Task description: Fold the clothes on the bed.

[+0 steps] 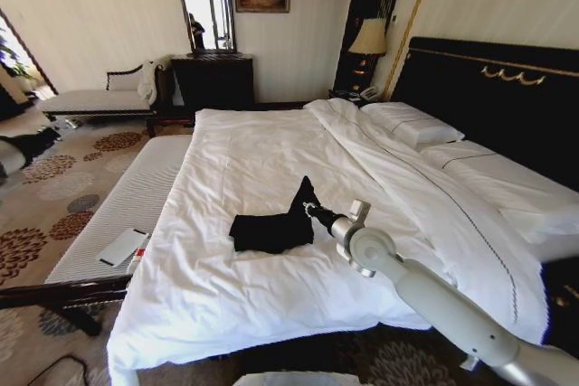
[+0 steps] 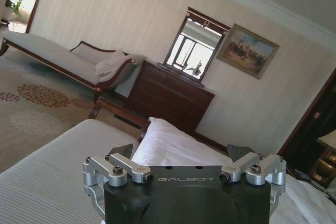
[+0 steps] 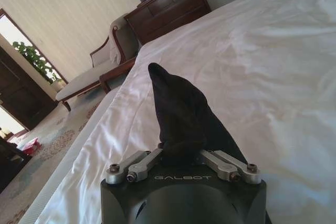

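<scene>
Your head camera looks down from the long side of the bed (image 1: 271, 160), facing across it toward the dresser (image 1: 213, 79) at the far wall. Your left wrist camera sits low at the bed's edge, tilted up at the same dresser (image 2: 168, 95). Your right wrist camera hangs close over the bed (image 3: 273, 66), also facing the dresser (image 3: 168, 9). All three views share it.

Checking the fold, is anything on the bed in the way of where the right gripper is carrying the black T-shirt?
Nothing visible is. The right gripper is shut on the T-shirt, and the bed around it is bare white sheet.
</scene>
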Controlling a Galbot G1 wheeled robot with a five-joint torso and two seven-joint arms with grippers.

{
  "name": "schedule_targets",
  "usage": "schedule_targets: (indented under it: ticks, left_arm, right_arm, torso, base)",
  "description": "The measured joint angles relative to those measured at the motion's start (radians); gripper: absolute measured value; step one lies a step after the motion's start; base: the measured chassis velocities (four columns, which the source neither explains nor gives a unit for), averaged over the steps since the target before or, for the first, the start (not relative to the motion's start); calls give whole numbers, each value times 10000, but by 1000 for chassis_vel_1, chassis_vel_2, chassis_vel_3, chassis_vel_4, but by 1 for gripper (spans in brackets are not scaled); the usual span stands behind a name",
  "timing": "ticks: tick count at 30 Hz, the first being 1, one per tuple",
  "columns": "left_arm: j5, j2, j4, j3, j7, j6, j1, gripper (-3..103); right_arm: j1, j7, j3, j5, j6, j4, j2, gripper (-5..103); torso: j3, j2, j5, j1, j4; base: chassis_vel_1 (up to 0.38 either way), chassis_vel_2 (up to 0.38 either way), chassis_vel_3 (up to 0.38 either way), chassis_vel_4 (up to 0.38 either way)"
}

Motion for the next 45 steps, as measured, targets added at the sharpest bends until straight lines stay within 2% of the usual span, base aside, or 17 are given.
schedule_targets:
  ticks: [3, 5, 11, 14, 20, 34, 42, 45]
  left_arm:
    - [-112, -153, -438, 54, -31, 1, -177, 100]
    - [-263, -258, -698, 145, -261, 50, -401, 100]
    - [-320, -380, -893, 170, -408, 141, -469, 100]
    - [-323, -409, -907, 89, -430, 224, -324, 100]
    - [-320, -396, -886, 53, -436, 317, -214, 100]
    - [-384, -275, -735, 86, -431, 424, -264, 100]
    - [-392, -284, -754, -2, -426, 450, -100, 100]
    - [-392, -267, -765, 1, -424, 469, -95, 100]
  right_arm:
    - [379, 66, -650, -15, 1, -229, 254, 8]
    - [617, 107, -1288, -174, -10, -486, 471, 8]
    - [764, 126, -1930, -436, -43, -814, 852, 8]
    - [956, 149, -2312, -620, -57, -1231, 1265, 8]
    - [1369, 168, -2601, -737, -60, -1839, 1835, 8]
    - [1929, 342, -3413, -1070, -4, -2566, 3654, 8]
    - [1849, 279, -3692, -1638, -5, -3251, 4137, 7]
    - [1801, 195, -3782, -1696, -7, -3164, 4119, 17]
  torso:
    - [0, 0, 1, 0, 0]
    - [0, 0, -1, 0, -1]
    - [0, 0, 0, 0, -2]
    - [0, 0, -1, 0, 0]
    - [0, 0, -1, 0, 1]
    - [0, 0, -2, 0, 1]
    - [0, 0, -1, 0, 0]
    - [0, 0, -2, 0, 0]
  base:
    - [0, 0, 0, 0]
    - [0, 0, 0, 0]
    - [0, 0, 0, 0]
    - [0, 0, 0, 0]
    - [0, 0, 0, 0]
    - [0, 0, 0, 0]
    - [0, 0, 0, 0]
    - [0, 0, 0, 0]
